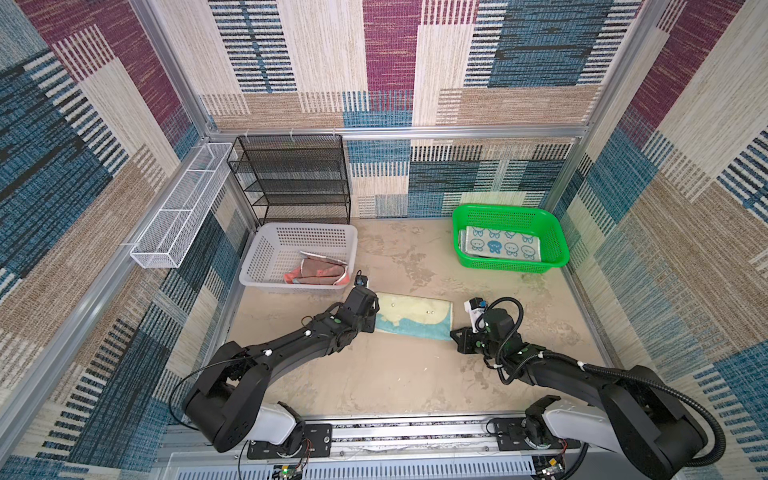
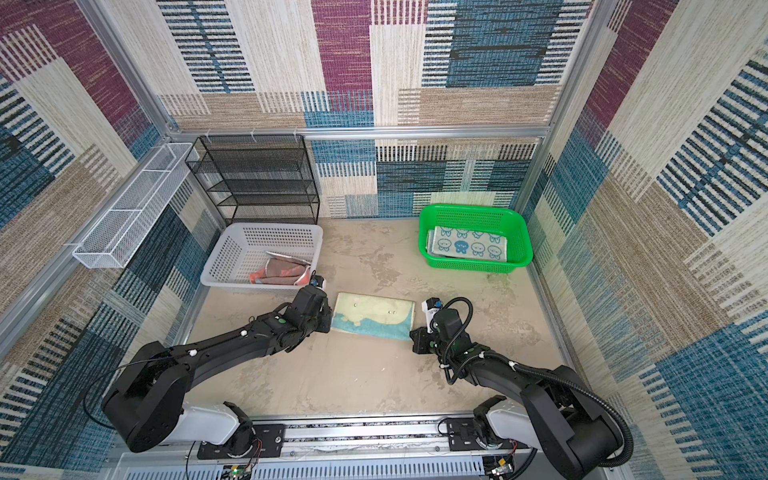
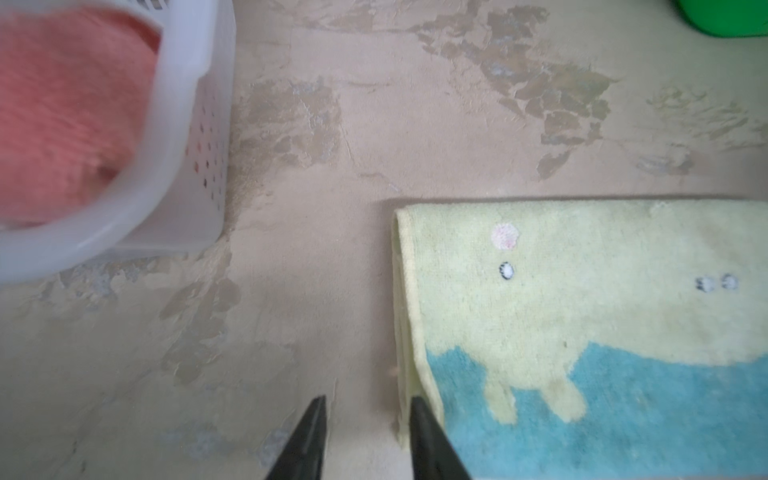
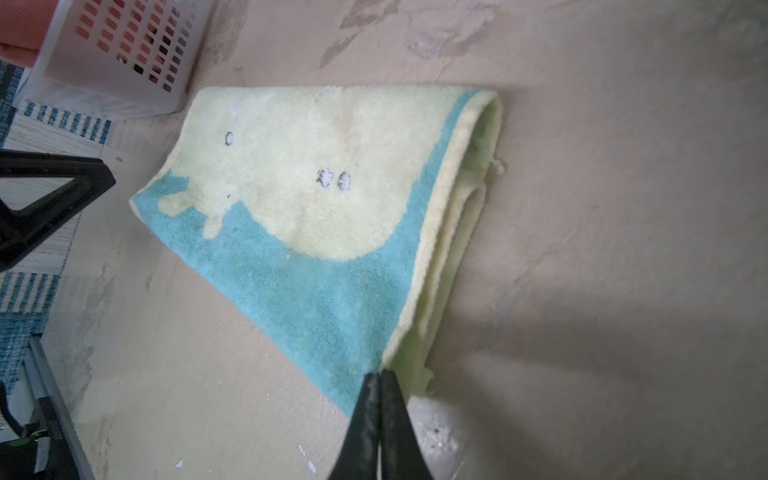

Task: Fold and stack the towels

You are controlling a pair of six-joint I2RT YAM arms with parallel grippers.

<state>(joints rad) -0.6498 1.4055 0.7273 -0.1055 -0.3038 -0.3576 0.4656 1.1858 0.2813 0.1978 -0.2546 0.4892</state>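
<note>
The teal terry towel with a cream animal shape (image 1: 411, 318) lies folded in half on the beige worktop (image 1: 395, 374), between the arms. The left tool (image 3: 365, 403) stands open at its short edge, holding nothing. The right tool (image 4: 379, 376) is nearly closed at a corner; whether it pinches cloth I cannot tell. A folded white towel with blue rabbit faces (image 1: 500, 245) sits in the green perforated plastic basket (image 1: 498, 206). A crumpled brown and orange towel (image 1: 318, 272) lies in the white perforated plastic basket (image 1: 307, 226). I judge that a further fold, stacking and that last towel are left.
</note>
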